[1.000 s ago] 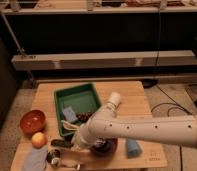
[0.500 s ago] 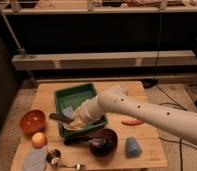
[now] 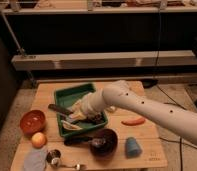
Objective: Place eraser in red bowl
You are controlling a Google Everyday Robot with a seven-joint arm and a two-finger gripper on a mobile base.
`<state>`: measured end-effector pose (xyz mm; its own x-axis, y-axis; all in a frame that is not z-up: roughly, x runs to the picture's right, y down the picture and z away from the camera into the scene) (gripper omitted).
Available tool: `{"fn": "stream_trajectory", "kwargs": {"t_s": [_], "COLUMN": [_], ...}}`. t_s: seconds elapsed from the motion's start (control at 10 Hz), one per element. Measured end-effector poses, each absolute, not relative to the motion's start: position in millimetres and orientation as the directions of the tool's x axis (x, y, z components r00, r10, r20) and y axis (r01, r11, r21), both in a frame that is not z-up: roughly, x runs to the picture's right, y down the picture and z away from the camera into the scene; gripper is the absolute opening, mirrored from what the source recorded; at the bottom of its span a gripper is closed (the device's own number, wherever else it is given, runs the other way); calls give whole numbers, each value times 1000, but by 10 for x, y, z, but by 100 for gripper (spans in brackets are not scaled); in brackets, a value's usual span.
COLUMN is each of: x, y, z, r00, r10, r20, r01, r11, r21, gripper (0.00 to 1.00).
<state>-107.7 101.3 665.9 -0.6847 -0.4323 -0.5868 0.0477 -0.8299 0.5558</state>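
Compared with 0.5 s earlier, the arm had pulled a bit further back and the eraser had come up slightly with it. That's well away from the front half of the counter, where the gripper was 1 s before.

Front to back, then:

- At the front-left corner lay a pale blue cloth, with a small metal cup just beside it and a spoon along the front edge.
- Around the middle of the front edge sat a dark maroon bowl, a dark handle poking out of it toward the left edge.
- 1 blue cup stood just beside that bowl on the right-edge side.
- Behind the cloth, near the left edge, was a round orange fruit.
- Just behind the fruit sat the red bowl.
- Over toward the right edge, about mid-depth, lay an orange-red carrot-looking thing.
- Next came the gripper, hanging over the front-left part of the green tray and clamped on the eraser.
- That dark block stuck out past the tray's left rim toward the red bowl, near it but apart from it, so not in the bowl yet.
- The tray itself took up the middle-back of the counter.
- Past the back edge ran a long pale ledge.
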Motion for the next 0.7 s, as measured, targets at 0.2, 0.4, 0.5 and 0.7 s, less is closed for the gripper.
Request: {"fn": "stream_trajectory", "kwargs": {"t_s": [0.2, 0.4, 0.5, 0.7], "x": [-1080, -1103, -1125, -1175], "y": [1001, 909, 797, 661], "z": [6713, 6920, 7108, 7359], "r00": [-684, -685, -682, -677], "r10": [-421, -395, -380, -361], "r20": [-595, -612, -625, -641], "r01": [26, -22, -54, -96], "r11": [-830, -828, -826, -821], "r21": [557, 560, 561, 563], "gripper": [0, 0, 0, 0]}}
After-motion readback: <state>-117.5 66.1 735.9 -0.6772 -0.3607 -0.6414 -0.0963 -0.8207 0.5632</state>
